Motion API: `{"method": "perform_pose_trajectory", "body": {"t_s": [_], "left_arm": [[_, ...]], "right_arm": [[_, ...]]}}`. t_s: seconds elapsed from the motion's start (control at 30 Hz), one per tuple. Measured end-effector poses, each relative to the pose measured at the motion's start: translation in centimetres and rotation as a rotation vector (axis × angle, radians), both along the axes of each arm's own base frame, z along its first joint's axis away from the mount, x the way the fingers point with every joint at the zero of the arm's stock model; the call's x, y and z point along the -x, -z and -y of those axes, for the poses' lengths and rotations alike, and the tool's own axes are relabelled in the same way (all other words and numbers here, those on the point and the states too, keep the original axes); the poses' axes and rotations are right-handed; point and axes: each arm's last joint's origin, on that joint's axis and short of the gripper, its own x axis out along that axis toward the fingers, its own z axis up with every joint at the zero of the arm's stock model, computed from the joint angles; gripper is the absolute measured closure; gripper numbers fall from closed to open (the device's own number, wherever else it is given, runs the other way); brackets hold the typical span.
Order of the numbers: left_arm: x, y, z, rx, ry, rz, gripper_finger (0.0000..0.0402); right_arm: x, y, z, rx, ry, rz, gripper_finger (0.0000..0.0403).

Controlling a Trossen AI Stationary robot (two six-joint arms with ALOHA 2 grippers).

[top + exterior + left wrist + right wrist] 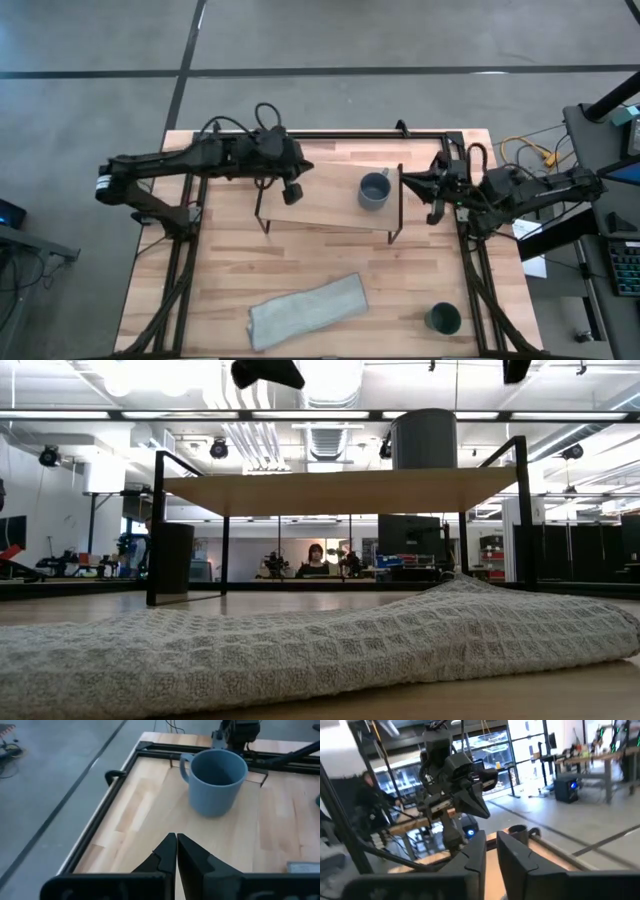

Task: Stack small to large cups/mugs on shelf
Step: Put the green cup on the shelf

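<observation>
The grey-blue mug (pixel 374 190) stands upright on the right part of the light-wood shelf (pixel 320 205); it also shows in the left wrist view (pixel 215 780) and in the low view (pixel 424 438). The dark teal-green cup (pixel 443 318) stands on the table near its front right corner. The black cup (pixel 172 560) stands on the table by the shelf's left legs. My left gripper (pixel 292 190) hovers shut and empty over the shelf's left part, pointing at the mug. My right gripper (pixel 408 182) is level just off the shelf's right end, its fingers nearly together and empty.
A grey waffle towel (pixel 305 310) lies on the table in front of the shelf and fills the low view's foreground (pixel 330 650). A black metal frame (pixel 350 135) runs along the table's far edge and sides. A person sits in the room far behind.
</observation>
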Motion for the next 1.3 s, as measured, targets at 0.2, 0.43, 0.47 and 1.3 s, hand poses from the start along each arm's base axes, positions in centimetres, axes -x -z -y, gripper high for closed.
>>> {"method": "perform_pose_trajectory", "body": {"t_s": [0.2,0.43,0.47,1.3], "left_arm": [[0.6,-0.5,-0.1,0.03,-0.042,0.028,0.0399],[0.4,0.0,-0.6,-0.004,-0.108,0.003,0.0345],[0.3,0.0,-0.6,-0.01,-0.117,0.003,0.0335],[1.9,-1.1,-0.8,-0.063,-0.208,-0.003,0.0301]], "right_arm": [[0.5,-2.5,0.2,0.098,0.023,-0.084,0.0309],[1.3,-2.9,0.0,-0.113,-0.101,-0.372,0.0264],[1.4,-2.9,-0.1,-0.169,-0.139,-0.432,0.0262],[1.1,0.8,-8.8,-0.833,-0.364,-1.55,0.0271]]}}
